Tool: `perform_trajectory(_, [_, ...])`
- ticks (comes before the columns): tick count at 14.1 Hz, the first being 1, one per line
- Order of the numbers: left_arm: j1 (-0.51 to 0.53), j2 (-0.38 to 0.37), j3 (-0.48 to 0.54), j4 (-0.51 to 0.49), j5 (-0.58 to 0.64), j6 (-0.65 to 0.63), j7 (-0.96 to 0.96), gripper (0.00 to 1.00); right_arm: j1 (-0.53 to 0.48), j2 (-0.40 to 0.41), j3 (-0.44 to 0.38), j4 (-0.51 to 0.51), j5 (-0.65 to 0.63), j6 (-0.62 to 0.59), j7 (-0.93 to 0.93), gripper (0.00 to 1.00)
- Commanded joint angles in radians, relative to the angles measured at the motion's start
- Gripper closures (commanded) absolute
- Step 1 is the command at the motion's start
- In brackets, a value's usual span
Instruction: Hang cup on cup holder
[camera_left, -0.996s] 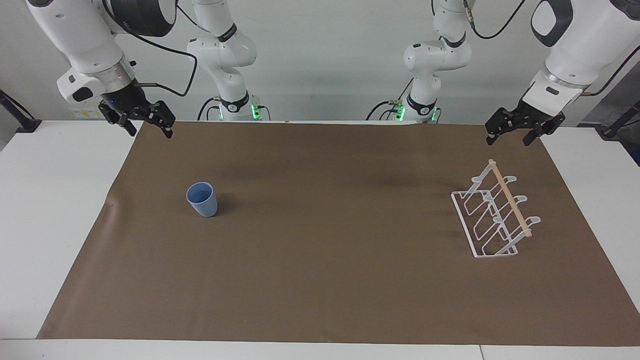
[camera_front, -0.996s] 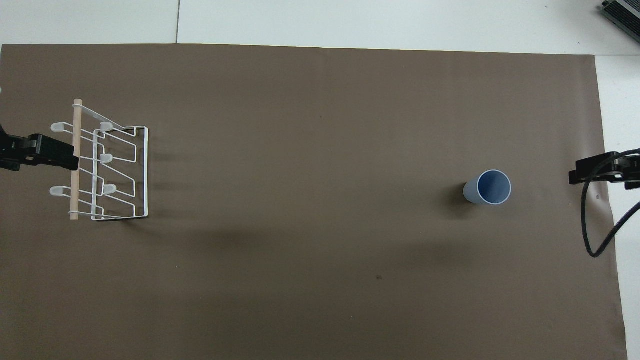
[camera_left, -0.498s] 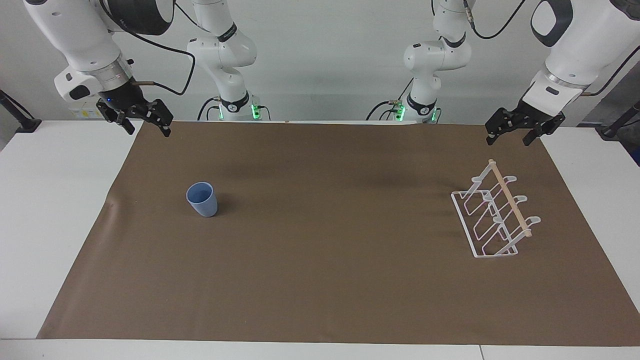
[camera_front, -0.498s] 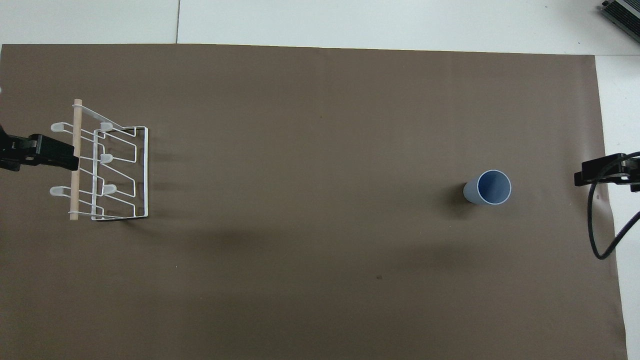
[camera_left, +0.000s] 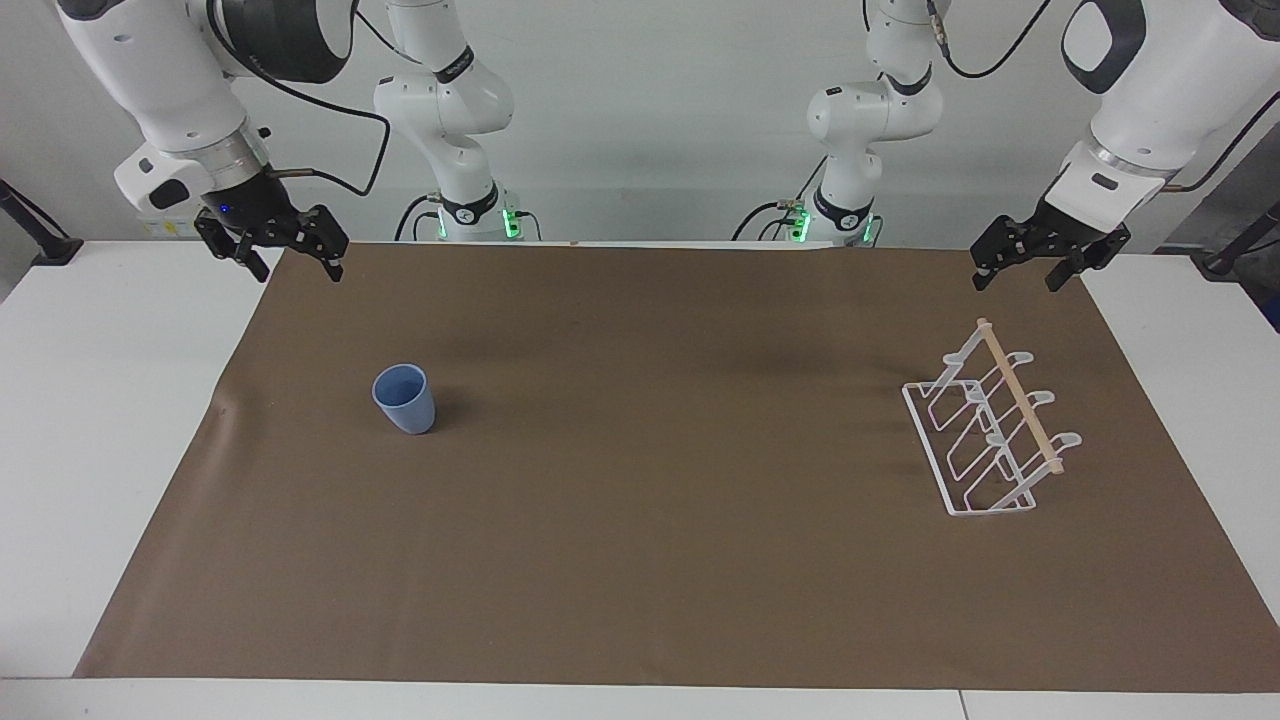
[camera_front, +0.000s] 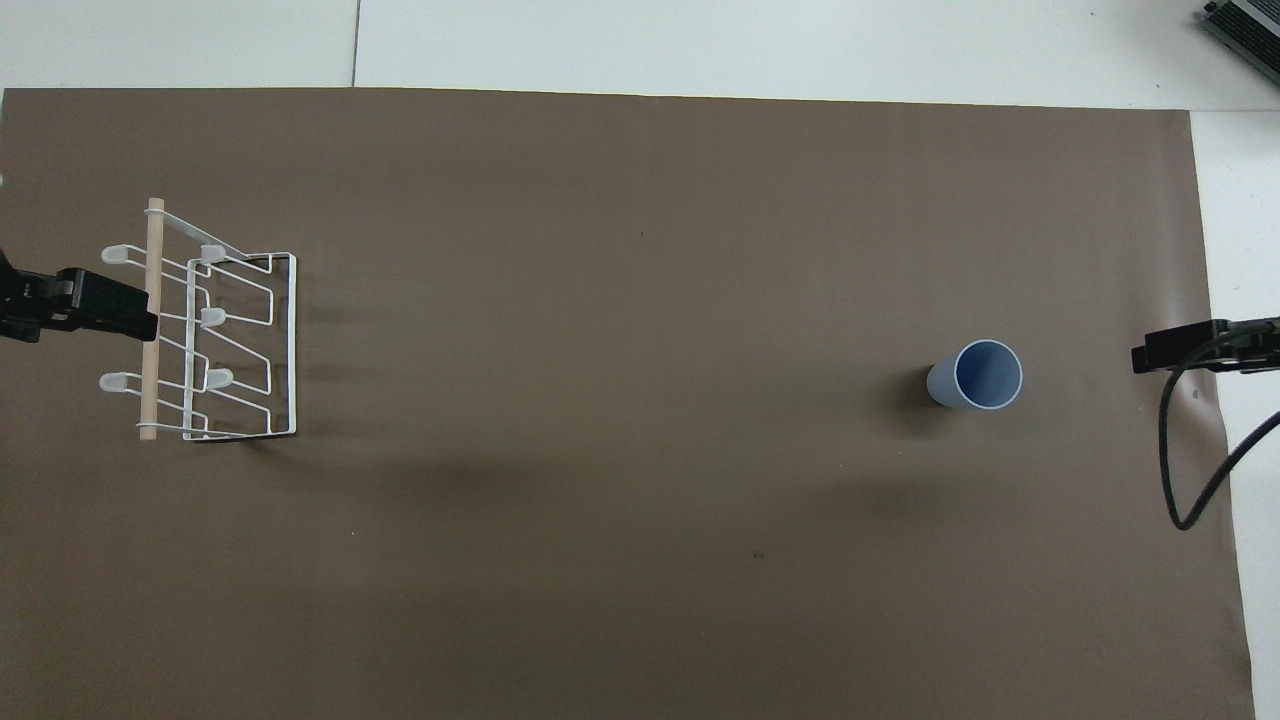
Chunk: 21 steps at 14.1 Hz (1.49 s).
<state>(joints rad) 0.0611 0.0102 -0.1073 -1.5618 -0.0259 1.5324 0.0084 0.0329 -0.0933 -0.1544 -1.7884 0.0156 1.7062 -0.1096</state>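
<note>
A light-blue cup (camera_left: 405, 398) stands upright on brown paper (camera_left: 660, 480) at nine o'clock in the facing view; the white cup holder (camera_left: 990, 430) sits at three. Right gripper (camera_left: 295, 262) and left gripper (camera_left: 1020, 272) hang empty, fingers apart.

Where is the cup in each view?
Facing view: cup stands upright on the brown mat, toward the right arm's end, at picture left.
Overhead view: cup at picture right, mouth up.
Shared landmark: the cup holder at the mat's left-arm end, empty.
</note>
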Motion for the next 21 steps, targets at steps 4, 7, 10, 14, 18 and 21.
perform_trajectory(4, [0.006, -0.026, 0.000, -0.027, 0.001, 0.002, 0.004, 0.00, 0.005, -0.072, -0.001, -0.251, 0.004, 0.241, 0.001, 0.00])
perform_trajectory(7, [0.006, -0.026, 0.000, -0.027, 0.001, 0.002, 0.004, 0.00, 0.005, -0.051, -0.001, -0.328, 0.004, 0.351, 0.004, 0.00])
perform_trajectory(10, [0.006, -0.026, 0.000, -0.027, 0.001, 0.002, 0.004, 0.00, 0.009, 0.000, 0.001, -0.351, 0.004, 0.432, 0.004, 0.00])
perform_trajectory(14, [0.006, -0.026, 0.000, -0.027, 0.001, 0.002, 0.004, 0.00, 0.009, 0.078, 0.004, -0.371, 0.006, 0.489, 0.005, 0.00])
perform_trajectory(18, [0.006, -0.026, 0.000, -0.027, 0.001, 0.002, 0.004, 0.00, 0.009, 0.121, 0.004, -0.379, 0.007, 0.558, 0.007, 0.00])
perform_trajectory(21, [0.006, -0.026, 0.000, -0.027, 0.001, 0.006, 0.007, 0.00, 0.009, 0.130, 0.004, -0.407, 0.014, 0.596, 0.007, 0.00])
